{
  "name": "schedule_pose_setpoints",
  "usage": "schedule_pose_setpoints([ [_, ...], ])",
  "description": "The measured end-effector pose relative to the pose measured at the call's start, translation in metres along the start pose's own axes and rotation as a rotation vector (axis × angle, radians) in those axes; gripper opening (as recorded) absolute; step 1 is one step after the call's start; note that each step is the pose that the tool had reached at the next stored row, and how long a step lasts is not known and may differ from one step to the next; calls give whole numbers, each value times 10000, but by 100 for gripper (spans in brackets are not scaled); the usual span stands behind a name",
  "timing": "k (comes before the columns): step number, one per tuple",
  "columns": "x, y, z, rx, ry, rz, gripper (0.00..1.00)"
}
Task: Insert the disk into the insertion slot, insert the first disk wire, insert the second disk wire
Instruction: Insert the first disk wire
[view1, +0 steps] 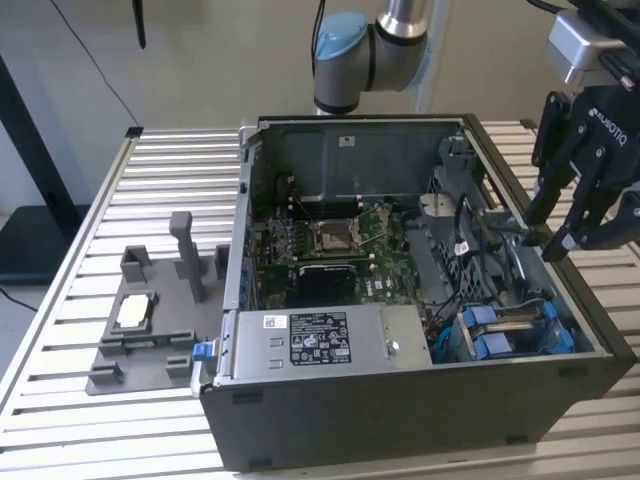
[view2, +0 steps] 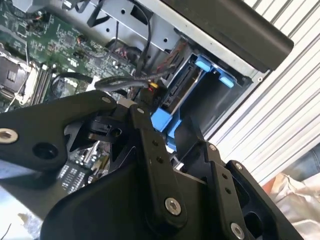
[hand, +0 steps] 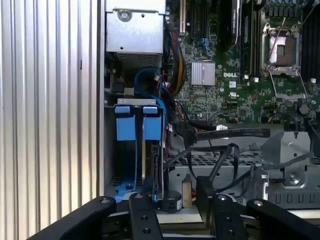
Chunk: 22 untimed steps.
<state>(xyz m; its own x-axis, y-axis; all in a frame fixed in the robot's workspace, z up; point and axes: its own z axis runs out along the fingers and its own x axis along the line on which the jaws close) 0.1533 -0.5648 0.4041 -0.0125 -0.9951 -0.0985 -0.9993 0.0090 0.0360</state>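
1. Exterior view: a black metal computer case (view1: 400, 425) lies open on a ribbed aluminium table (view1: 70, 230). At the exterior view's left of the case sits a grey plastic stand (view1: 150, 330) with upright posts. Inside the case are a green motherboard (view1: 330, 240), a silver labelled power-supply box (view1: 320, 345) and loose black cables (view1: 500, 225). The gripper (view1: 550, 232) hangs over the case wall at the exterior view's right. Its jaws are apart and its tips are close to the cables. The disk (view1: 520, 322) stands on edge in the insertion slot (view1: 525, 345), a dark cage with blue clips in the case's near corner.

2. Second wrist view: the gripper's matte black links cover the foreground and hide part of the cage. Past them the disk (view2: 181, 90) shows as a thin dark-and-silver edge inside its bright blue carrier. The cables (view2: 125, 82) loop just beside it.

3. First wrist view: the disk (hand: 150, 165) is edge-on under a blue tab, seated in the slot (hand: 125, 170) near the power-supply box (hand: 135, 25). A black cable with a connector lies across a perforated metal bracket, apart from the disk.
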Motion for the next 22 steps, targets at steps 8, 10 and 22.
schedule_pose_setpoints([
  [8, -21, -32, 67, 1, -128, 12, 47],
  [10, -21, -32, 66, 1, -127, 13, 47],
  [22, -22, -32, 66, 5, -129, 76, 19],
])
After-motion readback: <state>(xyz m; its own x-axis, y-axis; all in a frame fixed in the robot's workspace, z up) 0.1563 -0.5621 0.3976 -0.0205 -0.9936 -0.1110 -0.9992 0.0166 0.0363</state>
